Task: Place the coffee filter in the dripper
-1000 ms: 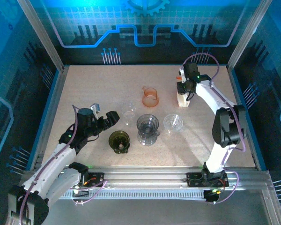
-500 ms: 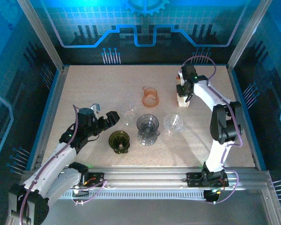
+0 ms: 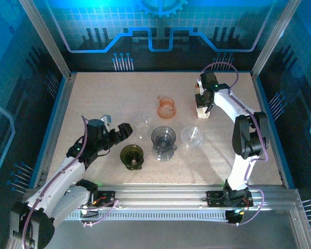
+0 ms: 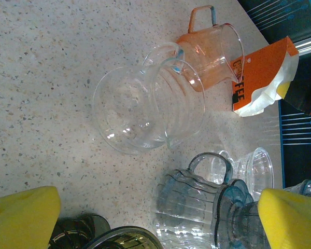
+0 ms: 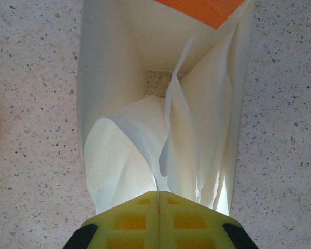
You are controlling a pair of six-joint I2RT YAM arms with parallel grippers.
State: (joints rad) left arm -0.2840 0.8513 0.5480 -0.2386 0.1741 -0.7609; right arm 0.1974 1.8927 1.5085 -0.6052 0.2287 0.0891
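High top camera overlooks table (image 3: 93, 93); wrist cameras look close, sharing filter pouch (image 3: 202, 110).

The right gripper (image 5: 158, 199) is seen at the bottom edge, its two yellow waffle-patterned pads (image 5: 129, 223) pressed flat together along a single central seam. A thin white paper coffee filter (image 5: 124, 150) is pinched there, its lower edge drawn down into that seam. The filter is stood among other loose, curling white sheets inside an opened white paper pack (image 5: 101, 62), whose walls are spread apart. An orange printed panel (image 5: 207, 10) is seen at the pack's top edge. The pack is set on a pale speckled desk (image 5: 31, 104), which is visible on both sides and through the gap at the pack's centre.
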